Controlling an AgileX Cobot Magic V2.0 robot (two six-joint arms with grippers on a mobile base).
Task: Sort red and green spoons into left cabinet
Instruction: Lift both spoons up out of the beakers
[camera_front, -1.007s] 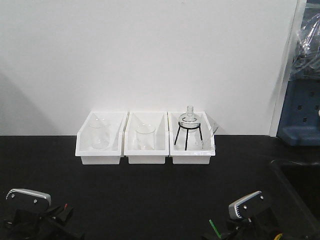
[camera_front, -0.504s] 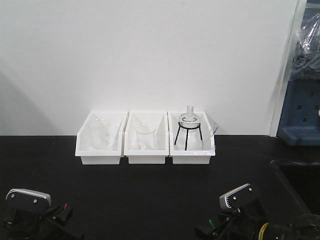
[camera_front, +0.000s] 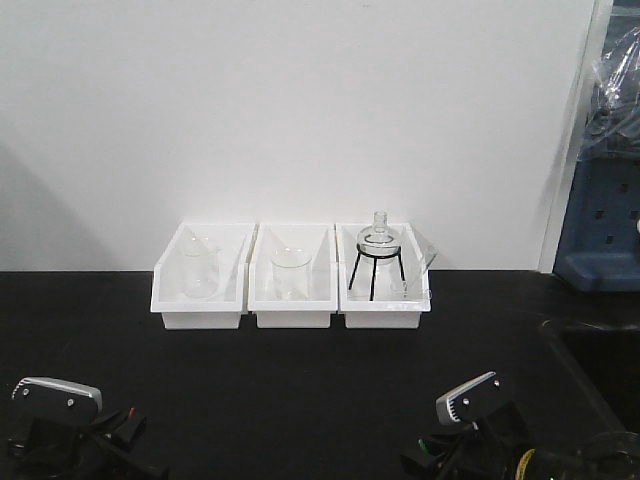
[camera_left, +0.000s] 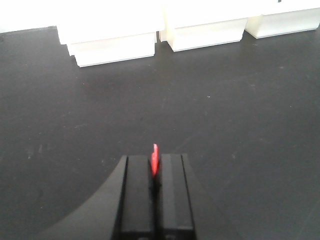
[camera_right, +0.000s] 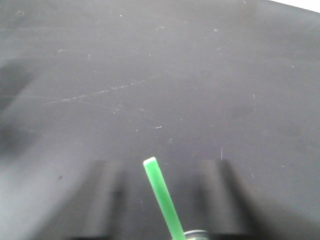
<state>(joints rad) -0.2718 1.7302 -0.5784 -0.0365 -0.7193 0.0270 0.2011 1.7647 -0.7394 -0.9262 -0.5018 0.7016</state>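
the left gripper (camera_left: 155, 167) has its two black fingers (camera_left: 134, 195) pressed together on the red spoon (camera_left: 155, 154), of which only a thin red sliver pokes up past the tips in the left wrist view. the right gripper (camera_right: 161, 175) shows only as two blurred dark fingers (camera_right: 107, 200) standing apart, with the handle of the green spoon (camera_right: 165, 202) rising between them and touching neither; whether it truly has hold of the spoon i cannot tell. both grippers sit low over the black countertop (camera_left: 225, 100), at the near edge of the front view, left and right. further back, against the white wall (camera_front: 300, 100), three white bins stand side by side, just touching: the left bin (camera_front: 165, 300) holds a clear glass beaker (camera_front: 198, 270), the middle bin (camera_front: 290, 312) holds a shorter beaker (camera_front: 291, 273), and the right bin (camera_front: 385, 312) holds a glass flask (camera_front: 378, 236) seated on a black tripod stand (camera_front: 374, 272). at the far right edge stands a blue panel (camera_front: 605, 225) with holes in it.
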